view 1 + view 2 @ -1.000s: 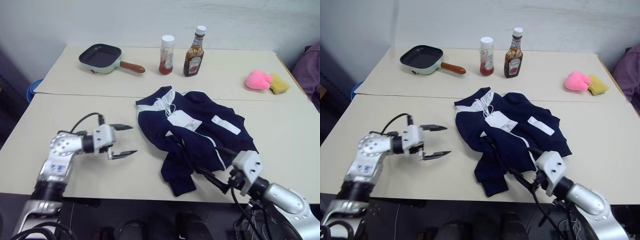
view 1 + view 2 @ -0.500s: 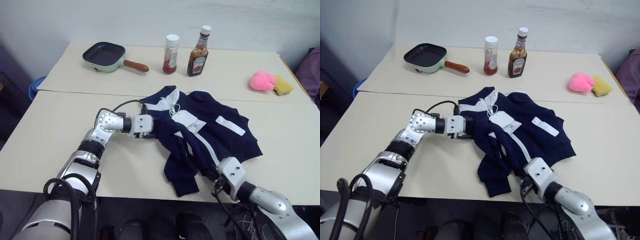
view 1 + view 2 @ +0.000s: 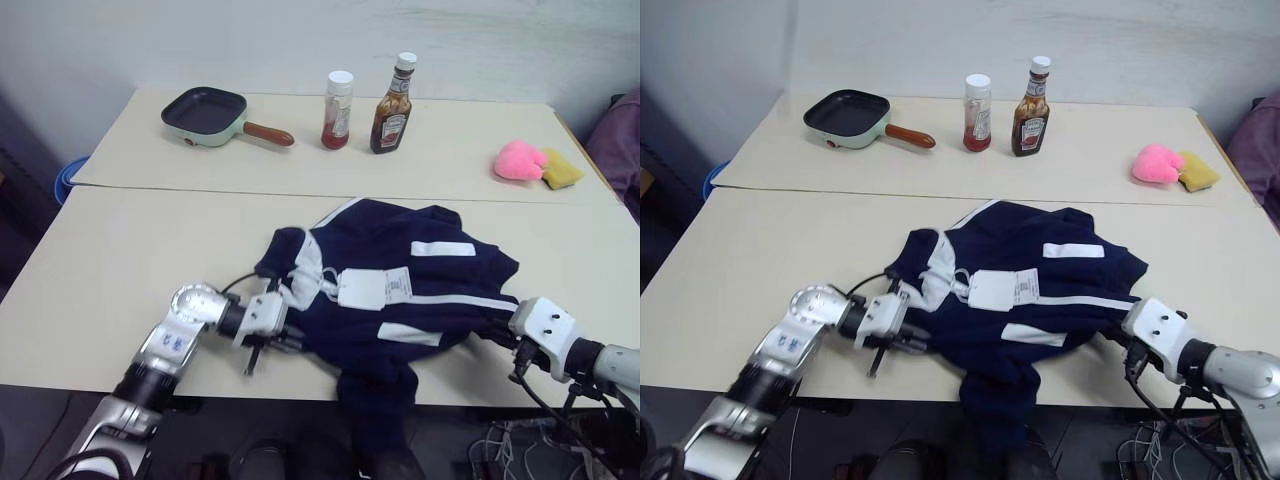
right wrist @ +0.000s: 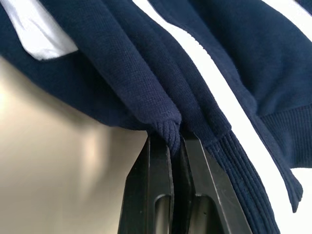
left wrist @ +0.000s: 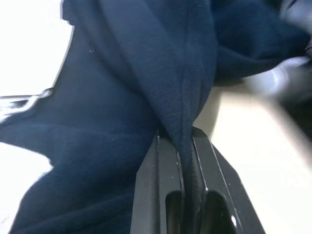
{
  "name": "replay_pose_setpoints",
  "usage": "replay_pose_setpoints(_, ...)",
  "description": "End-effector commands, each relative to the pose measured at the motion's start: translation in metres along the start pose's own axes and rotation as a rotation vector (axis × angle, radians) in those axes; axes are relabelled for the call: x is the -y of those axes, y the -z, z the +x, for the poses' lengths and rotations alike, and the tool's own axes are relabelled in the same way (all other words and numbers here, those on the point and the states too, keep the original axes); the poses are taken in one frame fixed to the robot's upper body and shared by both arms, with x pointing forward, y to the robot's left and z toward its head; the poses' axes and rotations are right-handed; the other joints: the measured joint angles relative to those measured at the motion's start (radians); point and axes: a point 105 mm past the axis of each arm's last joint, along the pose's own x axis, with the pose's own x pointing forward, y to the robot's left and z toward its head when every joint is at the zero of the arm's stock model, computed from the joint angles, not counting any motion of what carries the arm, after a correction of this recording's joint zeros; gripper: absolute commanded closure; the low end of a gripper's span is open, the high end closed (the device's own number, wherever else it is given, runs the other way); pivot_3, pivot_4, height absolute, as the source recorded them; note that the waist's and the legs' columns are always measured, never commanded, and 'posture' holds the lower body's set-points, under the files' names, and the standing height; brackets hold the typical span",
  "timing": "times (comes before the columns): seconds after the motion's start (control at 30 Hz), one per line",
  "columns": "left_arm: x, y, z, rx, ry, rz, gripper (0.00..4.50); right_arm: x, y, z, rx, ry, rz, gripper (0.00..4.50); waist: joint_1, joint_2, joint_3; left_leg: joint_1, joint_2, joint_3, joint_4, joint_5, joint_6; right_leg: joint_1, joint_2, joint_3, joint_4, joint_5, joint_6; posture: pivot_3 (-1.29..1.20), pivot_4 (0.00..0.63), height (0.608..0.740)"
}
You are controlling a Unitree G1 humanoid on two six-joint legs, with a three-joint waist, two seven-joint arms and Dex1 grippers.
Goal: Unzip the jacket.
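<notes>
Jacket (image 3: 400, 270) matt knit cloth; tag (image 3: 372, 289) probably paper.

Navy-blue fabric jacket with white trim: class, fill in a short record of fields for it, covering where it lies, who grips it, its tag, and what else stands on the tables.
item: navy-blue fabric jacket with white zipper and patches
place: near edge of the beige table, one part hanging over the edge
left gripper: shut on the jacket's left side
right gripper: shut on the jacket's right edge
tag: white paper tag lying on top
far table: green pan, two sauce bottles, pink plush toy, yellow sponge
</notes>
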Motion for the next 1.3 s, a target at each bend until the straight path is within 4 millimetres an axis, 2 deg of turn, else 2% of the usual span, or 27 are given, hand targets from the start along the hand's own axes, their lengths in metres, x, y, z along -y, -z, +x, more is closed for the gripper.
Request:
replay_pose_setpoints(0.03, 0.028, 0.005, -0.004, -0.027, 0.023, -0.082, 4.48, -0.001, 0.009, -0.01, -0.039, -0.077, -0.016, 4.5, 0.002, 0.0, 0.0, 0.0, 0.0, -0.001, 0.0, 0.0, 0.0, 0.0, -0.002, 0.001, 0.0, 0.0, 0.0, 0.0, 0.15, 0.74)
replay_pose_setpoints(0.2, 0.044, 0.01, 0.0, -0.023, 0.012, -0.081, 4.48, -0.003, 0.021, -0.012, -0.064, -0.067, 0.004, 4.5, 0.005, 0.001, 0.0, 0.0, -0.003, -0.005, 0.0, 0.001, 0.0, 0.002, -0.011, 0.002, 0.0, -0.001, -0.001, 0.0, 0.15, 0.74)
replay_pose_setpoints(0.27, 0.043, 0.01, 0.001, -0.005, -0.011, -0.116, 4.48, -0.005, 0.022, -0.013, -0.037, -0.055, 0.103, 4.5, 0.005, 0.001, 0.0, -0.001, -0.003, -0.006, 0.0, 0.001, 0.0, 0.003, -0.011, 0.001, 0.0, -0.001, -0.002, 0.0, 0.15, 0.74)
replay_pose_setpoints(0.33, 0.038, 0.007, -0.003, 0.016, -0.05, -0.19, 3.94, -0.017, 0.018, -0.019, -0.017, -0.112, 0.204, 3.93, 0.007, 0.001, 0.001, -0.001, -0.003, -0.007, 0.0, 0.001, 0.0, 0.003, -0.011, 0.0, 0.0, -0.001, -0.002, 0.0, 0.15, 0.74)
replay_pose_setpoints(0.4, 0.036, -0.003, -0.007, 0.06, -0.052, -0.196, 3.41, -0.025, 0.008, -0.026, 0.029, -0.154, 0.205, 3.39, 0.01, 0.002, 0.001, -0.001, -0.003, -0.009, 0.0, 0.001, 0.0, 0.003, -0.012, -0.001, 0.0, -0.001, -0.002, 0.0, 0.15, 0.74)
replay_pose_setpoints(0.5, 0.034, -0.017, -0.026, 0.096, -0.054, -0.17, 2.53, -0.041, -0.015, -0.046, 0.135, -0.211, 0.377, 2.4, 0.008, 0.005, 0.002, -0.002, -0.003, -0.01, 0.0, 0.001, -0.001, 0.003, -0.012, -0.001, 0.0, -0.002, -0.003, 0.0, 0.15, 0.74)
replay_pose_setpoints(0.57, 0.029, -0.026, -0.046, 0.127, -0.071, -0.197, 1.95, -0.062, -0.037, -0.061, 0.176, -0.321, 0.502, 1.77, 0.007, 0.006, 0.003, -0.002, -0.002, -0.012, 0.0, 0.002, -0.002, 0.003, -0.012, -0.003, 0.0, -0.002, -0.004, 0.0, 0.15, 0.74)
replay_pose_setpoints(0.67, 0.022, -0.036, -0.064, 0.145, -0.095, -0.186, 1.92, -0.067, -0.06, -0.068, 0.232, -0.359, 0.588, 0.82, 0.003, 0.005, 0.003, -0.002, -0.001, -0.016, -0.001, 0.002, -0.003, 0.005, -0.012, -0.004, 0.0, -0.003, -0.005, 0.0, 0.15, 0.74)
replay_pose_setpoints(0.73, 0.015, -0.042, -0.075, 0.142, -0.106, -0.164, 1.76, -0.052, -0.071, -0.056, 0.293, -0.278, 0.57, 0.08, -0.001, 0.004, 0.002, -0.001, -0.002, -0.016, -0.001, 0.002, -0.003, 0.006, -0.013, -0.004, 0.0, -0.002, -0.005, 0.0, 0.15, 0.74)
replay_pose_setpoints(0.83, 0.0, -0.049, -0.084, 0.14, -0.152, -0.116, 1.08, -0.039, -0.077, -0.033, 0.312, -0.207, 0.546, 0.0, 0.0, 0.003, 0.003, -0.001, -0.003, -0.016, -0.001, 0.002, -0.004, 0.005, -0.014, -0.003, 0.0, -0.002, -0.005, 0.0, 0.15, 0.74)
replay_pose_setpoints(0.93, -0.019, -0.043, -0.082, 0.103, -0.205, -0.04, 0.17, -0.029, -0.078, 0.0, 0.293, -0.166, 0.552, 0.0, 0.005, 0.004, 0.003, -0.003, -0.003, -0.016, -0.001, 0.002, -0.005, 0.002, -0.013, -0.005, 0.001, -0.003, -0.006, 0.0, 0.15, 0.74)
replay_pose_setpoints(0.97, -0.023, -0.041, -0.082, 0.097, -0.21, -0.023, 0.04, -0.027, -0.079, 0.007, 0.283, -0.161, 0.552, 0.0, 0.005, 0.004, 0.003, -0.003, -0.003, -0.016, -0.002, 0.003, -0.006, 0.002, -0.012, -0.006, 0.001, -0.003, -0.007, 0.0, 0.15, 0.74)
replay_pose_setpoints(1.13, -0.036, -0.036, -0.067, 0.101, -0.2, 0.025, 0.04, -0.018, -0.077, 0.05, 0.233, -0.128, 0.61, 0.0, 0.005, 0.003, 0.004, -0.008, -0.006, -0.014, 0.0, 0.003, -0.004, -0.001, -0.006, -0.014, 0.002, -0.003, -0.006, 0.0, 0.15, 0.74)
replay_pose_setpoints(1.23, -0.036, -0.036, -0.061, 0.107, -0.182, 0.047, 0.04, -0.019, -0.082, 0.062, 0.23, -0.161, 0.646, 0.0, 0.004, 0.003, 0.004, -0.009, -0.007, -0.013, 0.001, 0.003, -0.001, -0.001, -0.006, -0.016, 0.002, -0.001, -0.004, 0.0, 0.15, 0.74)
replay_pose_setpoints(1.3, -0.035, -0.034, -0.06, 0.108, -0.18, 0.053, 0.04, -0.026, -0.092, 0.066, 0.262, -0.222, 0.672, 0.0, 0.005, 0.003, 0.004, -0.01, -0.006, -0.014, 0.001, 0.003, -0.001, -0.001, -0.006, -0.017, 0.002, -0.001, -0.004, 0.0, 0.15, 0.74)
